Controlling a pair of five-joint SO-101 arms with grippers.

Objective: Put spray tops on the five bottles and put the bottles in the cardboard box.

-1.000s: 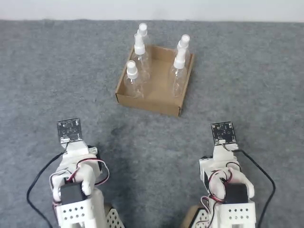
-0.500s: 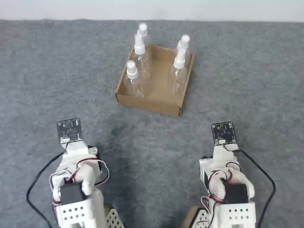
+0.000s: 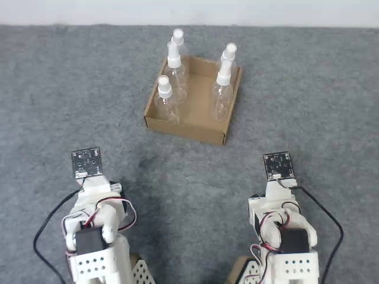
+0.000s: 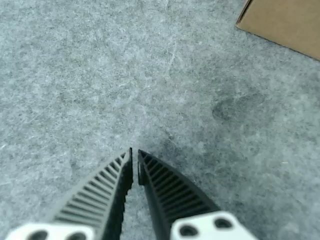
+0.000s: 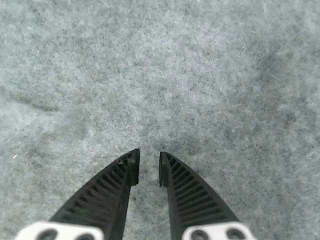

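The cardboard box stands at the far middle of the grey carpet. Several clear bottles with white spray tops stand upright in it: three along its left side and two along its right side. Both arms sit folded at the near edge, well short of the box. My left gripper is shut and empty, pointing down at bare carpet. My right gripper also hangs over bare carpet, its fingers a narrow gap apart and nothing between them.
A corner of the cardboard box shows in the left wrist view, ahead of the left gripper. The left arm and right arm sit at the near left and near right. Grey carpet lies between them and the box.
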